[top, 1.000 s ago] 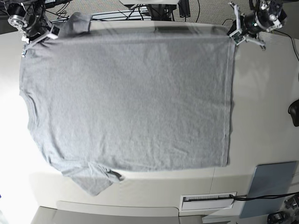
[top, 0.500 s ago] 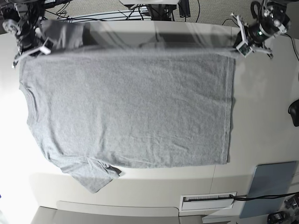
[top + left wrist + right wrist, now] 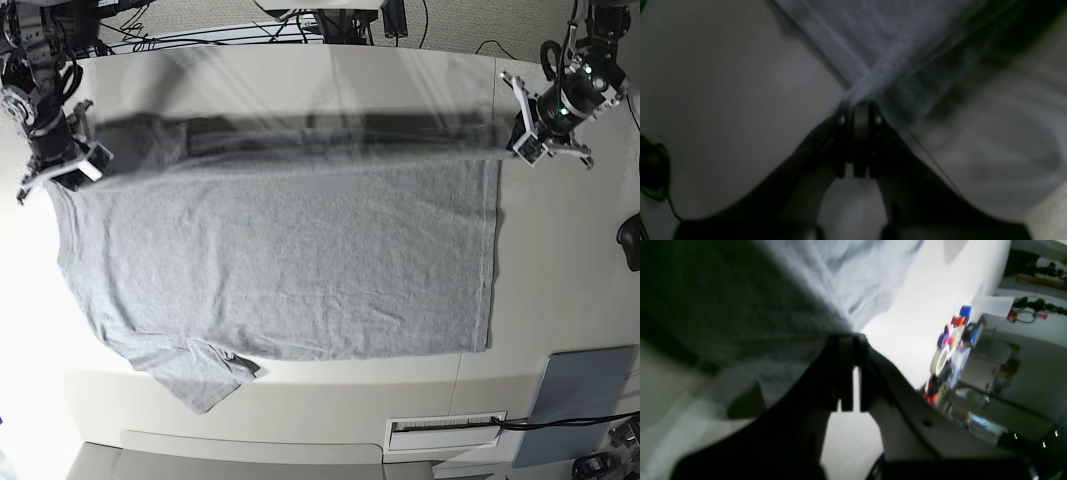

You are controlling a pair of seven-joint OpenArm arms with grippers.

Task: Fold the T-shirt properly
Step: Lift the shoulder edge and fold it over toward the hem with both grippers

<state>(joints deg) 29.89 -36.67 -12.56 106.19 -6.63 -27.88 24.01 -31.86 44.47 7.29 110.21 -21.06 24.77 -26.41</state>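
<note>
While both the left gripper point(image 3: 527, 140) and right gripper point(image 3: 62, 168) clamp the far edge of the T-shirt point(image 3: 290, 265), lifted over the table point(image 3: 570, 260), the first fold is only begun, with every later fold left.

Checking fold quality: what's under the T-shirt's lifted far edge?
Under the T-shirt edge raised by both shut grippers, the shirt's own cloth shows in shadow; anything beneath the flat part is covered.
</note>
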